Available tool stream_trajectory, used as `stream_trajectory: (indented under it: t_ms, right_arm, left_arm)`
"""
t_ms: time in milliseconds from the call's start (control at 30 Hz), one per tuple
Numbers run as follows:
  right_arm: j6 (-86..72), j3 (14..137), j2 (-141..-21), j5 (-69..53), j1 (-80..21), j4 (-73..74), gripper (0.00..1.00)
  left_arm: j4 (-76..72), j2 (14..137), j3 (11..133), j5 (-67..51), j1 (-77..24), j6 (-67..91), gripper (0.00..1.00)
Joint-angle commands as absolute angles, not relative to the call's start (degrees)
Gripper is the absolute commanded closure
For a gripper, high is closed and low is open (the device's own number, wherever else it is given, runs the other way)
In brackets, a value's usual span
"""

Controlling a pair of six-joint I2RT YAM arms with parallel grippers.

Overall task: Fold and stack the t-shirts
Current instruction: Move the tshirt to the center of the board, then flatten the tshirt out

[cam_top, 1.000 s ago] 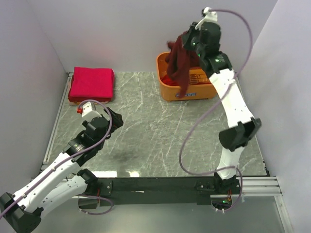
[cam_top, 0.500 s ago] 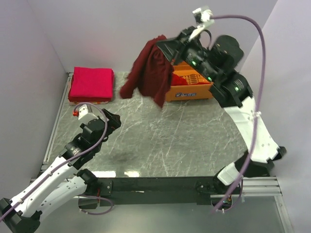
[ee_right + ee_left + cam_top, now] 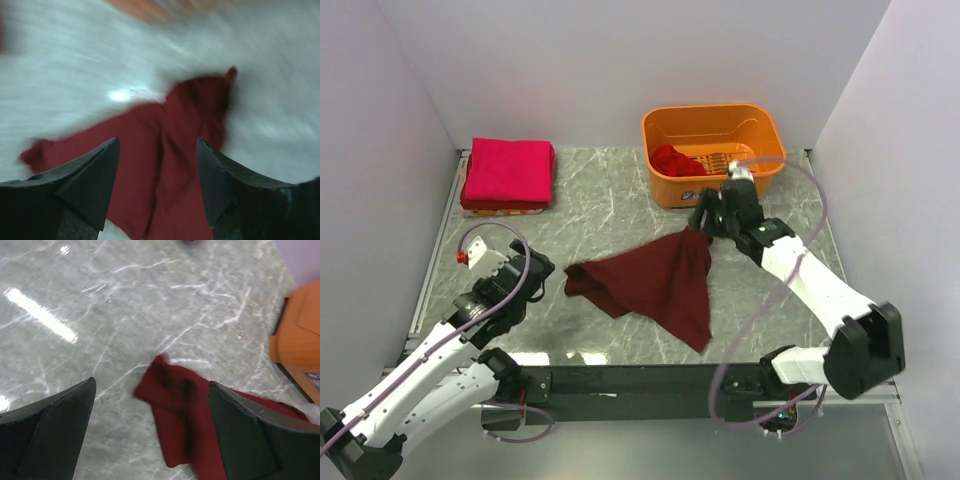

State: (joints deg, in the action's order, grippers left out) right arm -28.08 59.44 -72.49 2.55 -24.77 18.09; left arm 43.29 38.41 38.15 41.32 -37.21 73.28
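Folded pile: bright pink-red t-shirt (image 3: 508, 172), far-left corner, unmoved.
Left gripper (image 3: 152, 390): jaws wide, empty, just left of the cloth.
Maroon t-shirt (image 3: 650, 285): carried over from above the basket, now crumpled on the table (image 3: 610, 210).
Right gripper (image 3: 705, 222): jaws parted at its far corner — blurred view, seemingly just released.
Orange basket (image 3: 760, 120): red t-shirt (image 3: 672, 158) left inside.
Meaning: flattening and folding next.

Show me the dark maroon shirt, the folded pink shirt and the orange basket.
dark maroon shirt (image 3: 655, 285), top view, middle of the spread cloth.
folded pink shirt (image 3: 508, 172), top view, centre of its top face.
orange basket (image 3: 712, 109), top view, far rim.
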Motion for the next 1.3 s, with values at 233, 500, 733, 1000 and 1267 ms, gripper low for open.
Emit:
stream_trajectory:
  t_ms: [233, 500, 733, 1000, 1267]
  right_arm:
    - [-32.08, 50.98, -67.77, 10.37, -23.20, 26.53, 0.28]
    - [-31.99, 39.13, -59.42, 1.60, -23.29, 27.33, 0.29]
    - [-33.75, 31.73, -58.27, -3.42, -23.47, 25.14, 0.30]
    - [-32.96, 31.29, -62.49, -5.18, -24.43, 23.03, 0.30]
    - [-32.87, 31.90, -66.79, -3.08, -27.24, 23.99, 0.30]
  left_arm:
    - [38.07, 47.27, 37.44, 38.06, -37.27, 72.17, 0.01]
    - [22.95, 61.33, 41.83, 27.87, -34.81, 59.42, 0.01]
    - [17.67, 79.35, 49.39, 20.92, -34.54, 53.70, 0.16]
    - [22.59, 90.70, 53.88, 21.09, -33.14, 55.63, 0.26]
    - [20.65, 92.46, 53.26, 19.86, -31.82, 55.64, 0.50]
